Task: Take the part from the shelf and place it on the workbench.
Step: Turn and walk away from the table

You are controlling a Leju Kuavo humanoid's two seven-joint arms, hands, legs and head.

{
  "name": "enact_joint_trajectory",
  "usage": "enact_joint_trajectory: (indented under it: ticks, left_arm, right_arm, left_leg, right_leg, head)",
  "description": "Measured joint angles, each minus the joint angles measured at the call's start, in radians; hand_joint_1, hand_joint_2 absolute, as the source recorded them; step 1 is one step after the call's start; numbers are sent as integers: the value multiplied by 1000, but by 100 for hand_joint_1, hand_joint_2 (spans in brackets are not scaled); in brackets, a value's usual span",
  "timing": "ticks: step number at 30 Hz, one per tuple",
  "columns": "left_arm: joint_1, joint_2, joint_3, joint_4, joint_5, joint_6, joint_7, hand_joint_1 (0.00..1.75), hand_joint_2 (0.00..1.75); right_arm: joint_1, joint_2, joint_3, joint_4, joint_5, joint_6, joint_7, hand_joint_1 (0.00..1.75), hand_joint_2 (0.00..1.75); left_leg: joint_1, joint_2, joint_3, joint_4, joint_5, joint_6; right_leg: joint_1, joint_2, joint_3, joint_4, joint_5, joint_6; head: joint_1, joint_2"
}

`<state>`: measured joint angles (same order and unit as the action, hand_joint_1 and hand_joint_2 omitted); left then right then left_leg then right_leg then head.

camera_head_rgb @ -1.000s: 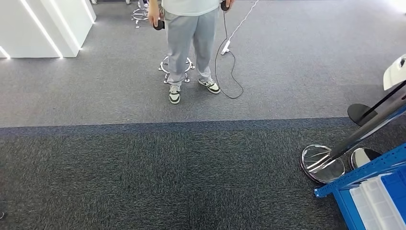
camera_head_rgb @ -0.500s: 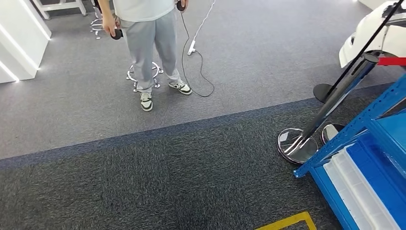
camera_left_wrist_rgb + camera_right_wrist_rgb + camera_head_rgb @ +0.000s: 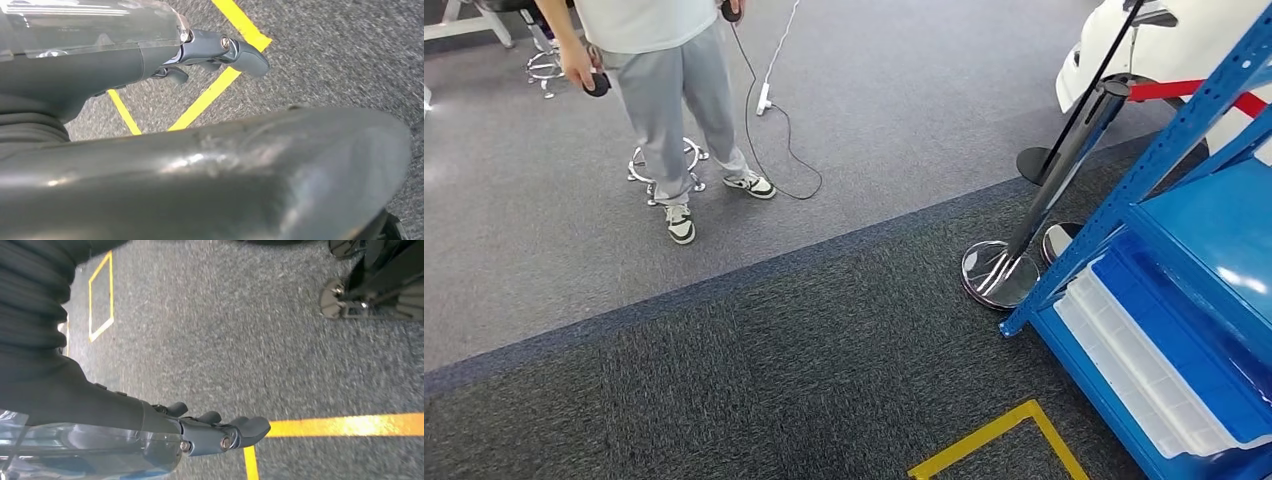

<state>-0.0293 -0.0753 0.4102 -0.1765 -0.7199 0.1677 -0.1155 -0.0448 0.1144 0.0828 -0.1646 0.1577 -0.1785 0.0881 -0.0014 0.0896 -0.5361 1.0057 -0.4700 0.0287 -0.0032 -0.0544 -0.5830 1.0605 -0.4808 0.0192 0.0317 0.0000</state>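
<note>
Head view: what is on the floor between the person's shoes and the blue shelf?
In the head view, a cable trails beside the shoes, then carpet, then shiny post bases before the blue shelf.

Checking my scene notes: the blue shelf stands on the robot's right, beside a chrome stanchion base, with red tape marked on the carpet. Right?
Not quite: the tape is yellow, as the head view shows. The blue shelf does stand on the robot's right, beside the chrome stanchion base.

The head view looks forward and down from high at the carpet floor, with a blue shelf at right. Both wrist views look down, close behind each robot hand; all three share the yellow tape.
</note>
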Motion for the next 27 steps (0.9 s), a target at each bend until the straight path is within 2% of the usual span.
enact_joint_trajectory:
  ticks: [1, 2, 4, 6, 8, 9, 10, 11, 12, 13, 14, 15, 16, 17, 18, 19, 20, 22, 23, 24, 25, 26, 27]
  left_arm:
    - [0, 0, 1, 0, 1, 0, 2, 0, 0]
    - [-1, 0, 1, 0, 2, 0, 4, 0, 0]
    - [-5, 0, 2, 0, 5, 0, 6, 0, 0]
    - [-8, 0, 2, 0, 8, 0, 7, 0, 0]
    - [-7, 0, 2, 0, 10, 0, 8, 0, 0]
    - [-5, 0, 3, 0, 10, 0, 8, 0, 0]
    - [-2, 0, 3, 0, 10, 0, 9, 0, 0]
    - [0, 0, 3, 0, 10, 0, 10, 0, 0]
    - [1, 0, 3, 0, 10, 0, 10, 0, 0]
    - [2, 0, 3, 0, 10, 0, 10, 0, 0]
    - [2, 1, 3, 0, 10, 0, 10, 0, 0]
    - [3, 1, 3, 0, 10, 0, 10, 0, 0]
    - [3, 1, 3, 0, 10, 0, 10, 0, 0]
    - [2, 1, 4, 0, 11, 0, 10, 0, 0]
    - [0, 1, 4, 0, 11, 0, 10, 0, 0]
    - [-2, 1, 4, 0, 11, -1, 10, 0, 0]
    - [-4, 1, 5, 0, 11, -1, 11, 0, 0]
    - [-3, 0, 8, 0, 10, -2, 11, 0, 0]
    - [-2, 0, 9, 0, 10, -2, 11, 0, 0]
    - [0, 0, 11, 0, 10, -2, 11, 0, 0]
    - [1, 0, 12, 0, 10, -2, 11, 0, 0]
    - [2, 0, 14, 0, 9, -2, 11, 0, 0]
    - [1, 0, 15, 0, 9, -3, 12, 0, 0]
  right_arm:
    - [-1, 0, 0, 0, 0, 0, 0, 0, 175]
    - [-1, 0, 0, 0, 1, 1, 0, 0, 175]
    - [-1, 0, 0, 0, 2, 2, 0, 0, 175]
    - [-1, 1, 0, 0, 3, 4, 0, 0, 175]
    - [-3, 3, 0, 0, 4, 6, 0, 0, 175]
    - [-3, 4, 0, 0, 4, 6, 0, 0, 175]
    - [-3, 5, 0, 0, 4, 7, 0, 0, 175]
    - [-2, 6, 0, 0, 4, 7, 0, 0, 175]
    - [-2, 6, 0, 0, 4, 7, 0, 0, 175]
    - [-1, 6, 0, 0, 4, 7, 0, 0, 175]
    - [-1, 7, 0, 0, 4, 7, 0, 0, 175]
    - [-2, 7, 0, 0, 4, 7, 0, 0, 175]
    - [-3, 8, 0, 0, 4, 7, 0, 0, 175]
    - [-3, 8, 0, 0, 4, 7, 0, 0, 175]
    - [-2, 8, 0, 0, 4, 7, 0, 0, 175]
    - [0, 8, 0, 0, 5, 8, 0, 0, 175]
    - [1, 8, 0, 0, 6, 8, 0, 0, 175]
    - [1, 7, 0, 0, 8, 9, -2, 0, 175]
    - [0, 7, 0, 0, 9, 10, -3, 0, 175]
    - [-2, 7, 0, 0, 11, 10, -4, 0, 175]
    - [-2, 7, 0, 0, 12, 10, -5, 0, 175]
    - [-2, 7, 0, 0, 13, 10, -6, 0, 175]
    - [-2, 7, 0, 0, 13, 11, -6, 0, 175]
  left_leg:
    - [-1, 9, 3, 0, -3, -5]
    - [-2, 18, 6, 0, -5, -11]
    - [-1, 32, 13, -1, -10, -23]
    - [2, -6, 5, 31, -36, -35]
    - [6, -64, -42, 140, -99, -42]
    - [7, -74, -74, 209, -130, -44]
    - [7, -79, -102, 266, -148, -46]
    - [8, -80, -116, 291, -146, -46]
    - [8, -82, -112, 275, -123, -46]
    - [9, -87, -90, 221, -85, -45]
    - [12, -106, -60, 148, -46, -43]
    - [15, -132, -34, 82, -18, -42]
    - [16, -153, -16, 37, -4, -40]
    - [16, -168, -9, 17, -2, -38]
    - [14, -166, -8, 13, -4, -33]
    - [14, -155, -6, 11, -2, -26]
    - [14, -143, -4, 6, 1, -18]
    - [16, -117, 0, -4, 8, -4]
    - [15, -103, 0, -6, 8, 0]
    - [13, -89, 0, -6, 7, 3]
    - [12, -75, 0, -6, 5, 3]
    - [11, -60, 1, -6, 3, 3]
    - [10, -46, 3, -6, 1, 3]
  right_leg:
    - [5, -14, 19, -38, 11, -6]
    - [8, -18, 24, -52, 12, -12]
    - [7, 5, 25, -57, 17, -22]
    - [-1, 28, 30, -67, 24, -33]
    - [-3, 49, 33, -72, 28, -40]
    - [-3, 61, 32, -71, 28, -41]
    - [-2, 76, 31, -69, 28, -41]
    - [-2, 91, 31, -67, 28, -41]
    - [-2, 107, 31, -64, 27, -40]
    - [-3, 122, 32, -61, 26, -38]
    - [-4, 135, 32, -58, 24, -36]
    - [-3, 148, 29, -53, 22, -32]
    - [-3, 159, 25, -49, 20, -26]
    - [-4, 169, 20, -46, 20, -21]
    - [-5, 180, 16, -45, 21, -13]
    - [-7, 188, 14, -47, 23, -6]
    - [-7, 178, 11, -42, 20, -1]
    - [-6, 124, -17, 13, -15, 6]
    - [-6, 91, -46, 70, -47, 9]
    - [-7, 74, -81, 139, -79, 12]
    - [-8, 67, -113, 199, -101, 14]
    - [-10, 64, -131, 233, -105, 16]
    - [-10, 61, -129, 229, -91, 17]
  head:
    - [0, 0]
    - [-1, 0]
    - [-1, 0]
    - [-2, 0]
    - [-3, 0]
    - [-4, 0]
    - [-3, 0]
    - [-3, 0]
    - [-3, 0]
    - [-3, 0]
    - [-3, 0]
    - [-3, 0]
    - [-3, 0]
    - [-3, 0]
    - [-3, 0]
    - [-3, 0]
    - [-3, 0]
    - [1, 0]
    - [3, 0]
    - [4, 0]
    - [4, 0]
    - [4, 0]
    - [4, 0]
